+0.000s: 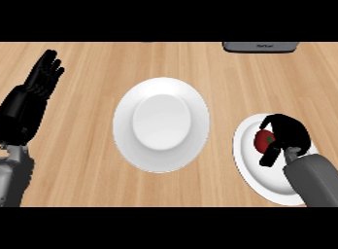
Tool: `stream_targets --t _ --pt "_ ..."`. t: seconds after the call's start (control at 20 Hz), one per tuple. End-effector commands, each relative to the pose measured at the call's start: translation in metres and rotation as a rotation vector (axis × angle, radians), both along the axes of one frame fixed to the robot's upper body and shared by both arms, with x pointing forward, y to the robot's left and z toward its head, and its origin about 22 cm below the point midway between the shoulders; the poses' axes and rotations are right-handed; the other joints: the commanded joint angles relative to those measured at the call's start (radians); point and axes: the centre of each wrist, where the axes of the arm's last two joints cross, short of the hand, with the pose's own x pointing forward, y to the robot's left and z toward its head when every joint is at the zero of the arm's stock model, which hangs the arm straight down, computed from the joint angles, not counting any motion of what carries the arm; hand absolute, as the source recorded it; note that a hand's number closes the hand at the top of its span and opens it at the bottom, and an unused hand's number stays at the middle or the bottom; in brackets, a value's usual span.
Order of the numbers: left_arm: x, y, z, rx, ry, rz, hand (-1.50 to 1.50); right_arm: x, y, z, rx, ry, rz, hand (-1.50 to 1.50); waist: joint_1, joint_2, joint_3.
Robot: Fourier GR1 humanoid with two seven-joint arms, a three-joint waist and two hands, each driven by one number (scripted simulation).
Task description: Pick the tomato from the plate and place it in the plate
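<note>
A red tomato (263,140) lies on the smaller white plate (252,168) at the right of the counter. My right hand (289,133) is over that plate, its fingers and thumb curled round the tomato and hiding its right side. A larger white plate (161,124) sits bare in the middle of the counter, to the left of the tomato. At the left edge, my left hand (28,99) stays open and still with fingers up.
A dark grey appliance (261,46) shows partly at the counter's far edge, back right. Wooden countertop (86,160) lies between the plates and the left arm.
</note>
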Motion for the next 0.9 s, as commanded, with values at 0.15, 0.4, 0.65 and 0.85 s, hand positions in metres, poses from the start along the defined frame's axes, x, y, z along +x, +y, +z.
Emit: stream_targets --t 0.15,0.4,0.65,0.85 --pt "-0.013 -0.003 0.006 -0.002 -0.015 0.019 0.00 -0.017 -0.015 -0.010 -0.128 -0.207 0.029 1.50 -0.002 0.000 0.005" --pt "-0.011 0.032 -0.010 0.003 0.013 0.071 0.00 -0.115 -0.036 -0.022 -0.172 -0.186 -0.120 1.50 -0.072 -0.012 0.002" --pt "-0.016 0.032 -0.005 0.011 -0.001 0.039 0.00 -0.164 -0.012 0.033 -0.101 -0.347 -0.082 1.50 -0.043 -0.007 0.002" --pt "-0.017 0.012 -0.014 -0.003 0.024 0.027 0.00 -0.160 0.000 0.078 -0.016 -0.536 0.015 1.50 -0.023 -0.004 0.004"
